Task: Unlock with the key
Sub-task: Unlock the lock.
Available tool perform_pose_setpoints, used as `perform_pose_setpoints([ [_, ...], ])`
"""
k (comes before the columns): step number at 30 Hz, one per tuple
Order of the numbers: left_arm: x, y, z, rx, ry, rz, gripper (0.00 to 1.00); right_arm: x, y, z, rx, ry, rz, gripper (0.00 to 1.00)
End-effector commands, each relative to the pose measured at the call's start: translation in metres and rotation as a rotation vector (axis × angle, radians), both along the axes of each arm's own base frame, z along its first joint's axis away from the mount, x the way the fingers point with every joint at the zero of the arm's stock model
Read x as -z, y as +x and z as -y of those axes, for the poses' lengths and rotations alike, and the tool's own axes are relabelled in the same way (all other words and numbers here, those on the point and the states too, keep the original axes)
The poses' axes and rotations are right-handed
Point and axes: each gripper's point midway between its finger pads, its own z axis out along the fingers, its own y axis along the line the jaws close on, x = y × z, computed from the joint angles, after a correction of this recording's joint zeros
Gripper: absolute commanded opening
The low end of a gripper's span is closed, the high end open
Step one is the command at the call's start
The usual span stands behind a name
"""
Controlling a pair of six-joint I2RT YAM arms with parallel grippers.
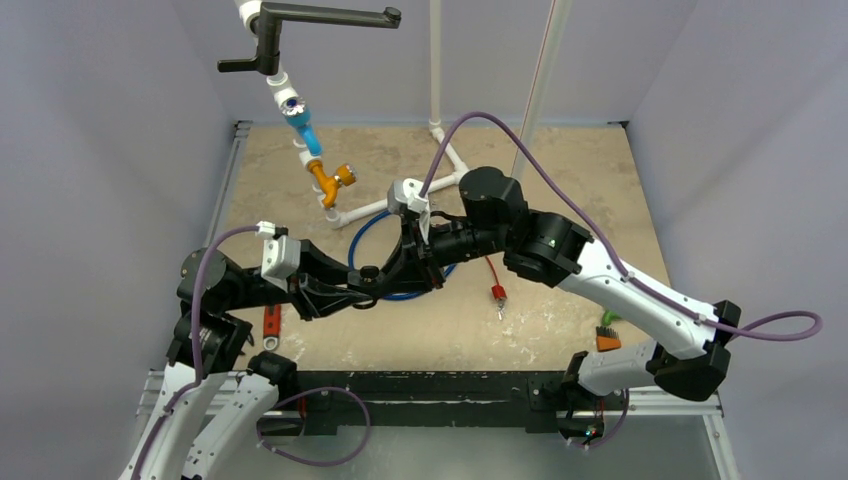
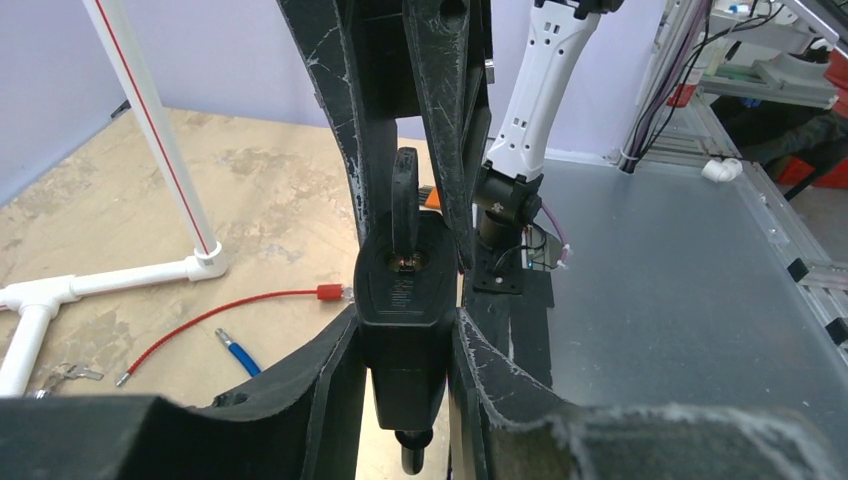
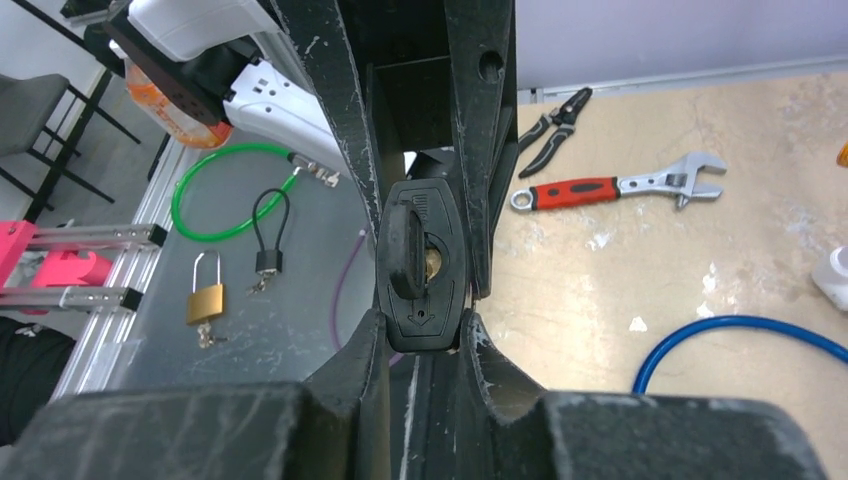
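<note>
A black lock body (image 2: 404, 292) is clamped between my left gripper's (image 2: 405, 330) fingers; its keyhole face (image 3: 424, 300) points at the right wrist camera. The black-headed key (image 3: 407, 246) sits in the keyhole, its head (image 2: 405, 195) sticking out. My right gripper (image 3: 424, 325) comes in from the opposite side, its fingers close on either side of the lock body; whether they press on it does not show. From above, the two grippers (image 1: 375, 283) (image 1: 415, 262) meet over the table's middle at the lock (image 1: 393, 277).
A blue cable (image 1: 362, 232) loops under the grippers. A red cable (image 1: 492, 275) lies to the right, a red-handled wrench (image 1: 270, 322) near the left arm. A white pipe frame (image 1: 370, 210) stands behind. A brass padlock (image 3: 204, 300) and green cable (image 3: 215, 195) lie on the metal shelf.
</note>
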Motion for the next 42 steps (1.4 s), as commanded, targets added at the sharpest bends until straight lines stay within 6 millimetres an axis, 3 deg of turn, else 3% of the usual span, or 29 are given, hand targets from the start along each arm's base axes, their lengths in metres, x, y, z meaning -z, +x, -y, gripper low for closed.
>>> perform_pose_setpoints([
  [1, -0.035, -0.003, -0.001, -0.009, -0.060, 0.133, 0.00, -0.028, -0.006, 0.000, -0.006, 0.107, 0.034, 0.01],
  [6, -0.029, -0.006, -0.001, 0.011, -0.048, 0.122, 0.00, -0.037, -0.006, -0.001, 0.011, 0.173, 0.033, 0.00],
  [7, -0.027, -0.006, -0.001, 0.011, -0.044, 0.116, 0.04, -0.038, -0.006, -0.001, 0.014, 0.182, 0.034, 0.00],
  [12, -0.014, -0.006, -0.002, 0.013, -0.009, 0.100, 0.49, -0.046, -0.004, 0.005, 0.056, 0.227, 0.043, 0.00],
  [15, -0.002, -0.006, -0.002, 0.008, 0.013, 0.071, 0.57, -0.056, -0.004, 0.010, 0.074, 0.261, 0.052, 0.00],
  [18, 0.009, -0.007, -0.002, 0.019, 0.021, 0.028, 0.59, -0.061, -0.004, 0.013, 0.085, 0.283, 0.054, 0.00],
  [23, 0.026, -0.013, -0.001, 0.047, 0.037, -0.044, 0.80, -0.064, -0.002, 0.014, 0.101, 0.290, 0.056, 0.00],
  [25, 0.031, -0.013, -0.002, 0.040, 0.040, -0.065, 0.82, -0.069, -0.001, 0.016, 0.112, 0.303, 0.064, 0.00],
  [29, 0.031, -0.009, -0.001, 0.017, 0.015, -0.074, 0.80, -0.079, 0.000, 0.018, 0.128, 0.344, 0.078, 0.00],
  [33, 0.027, -0.005, 0.001, 0.006, 0.003, -0.054, 0.68, -0.084, 0.005, 0.016, 0.158, 0.390, 0.062, 0.00],
  [35, 0.028, -0.006, 0.003, 0.012, 0.005, -0.049, 0.57, -0.088, 0.006, 0.016, 0.171, 0.432, 0.052, 0.00],
  [38, 0.029, -0.002, 0.004, -0.012, 0.012, -0.012, 0.33, -0.080, 0.011, 0.013, 0.196, 0.447, 0.023, 0.00],
  [42, 0.028, 0.003, -0.001, -0.045, 0.061, 0.091, 0.14, -0.069, 0.017, 0.012, 0.238, 0.434, -0.005, 0.00],
])
